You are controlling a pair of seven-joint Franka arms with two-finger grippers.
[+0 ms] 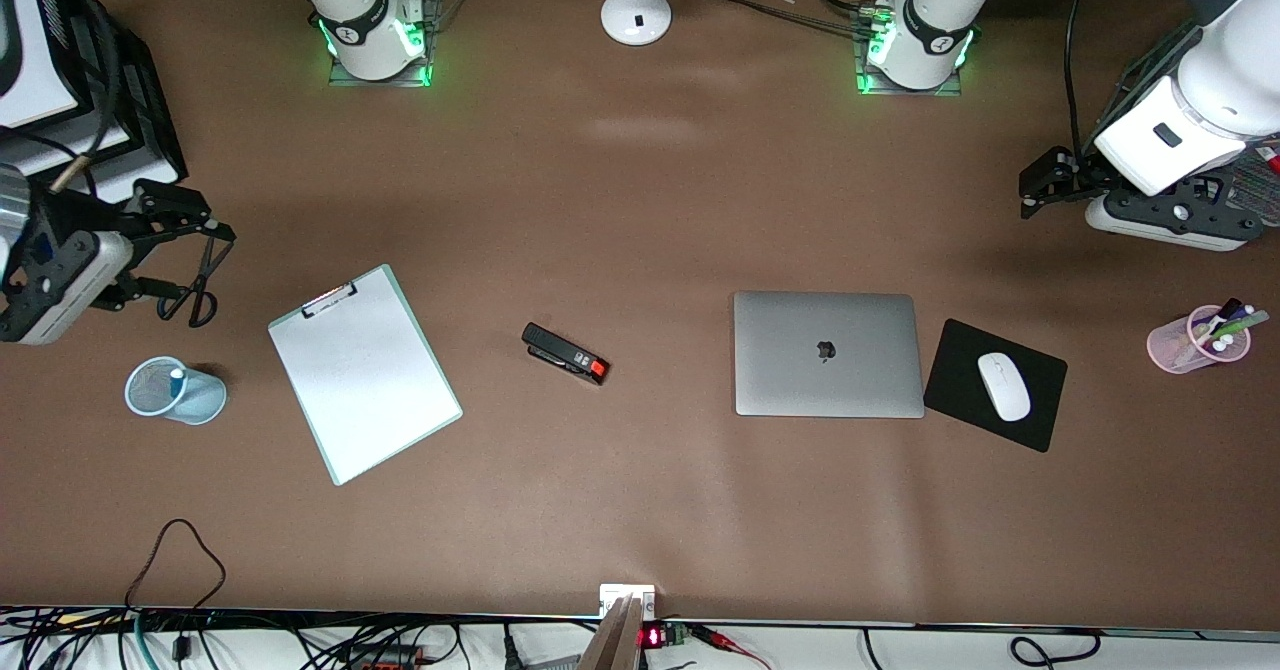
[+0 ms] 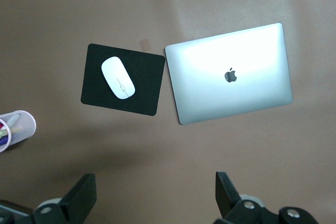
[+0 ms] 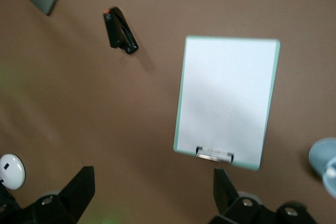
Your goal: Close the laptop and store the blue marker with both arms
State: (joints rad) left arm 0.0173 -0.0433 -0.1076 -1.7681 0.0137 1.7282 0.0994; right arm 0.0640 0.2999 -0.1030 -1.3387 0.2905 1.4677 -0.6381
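The silver-grey laptop lies shut on the table, apple logo up; it also shows in the left wrist view. A pale-blue mesh cup stands at the right arm's end of the table. The blue marker stands in it, with its white end and part of its blue body showing. My left gripper is open and empty, up over bare table at the left arm's end; its own view shows its fingers wide apart. My right gripper is open and empty over the table beside the cup, also spread wide in its own view.
A black mouse pad with a white mouse lies beside the laptop. A pink cup of pens stands at the left arm's end. A black stapler and a white clipboard lie mid-table. A white lamp base stands between the arm bases.
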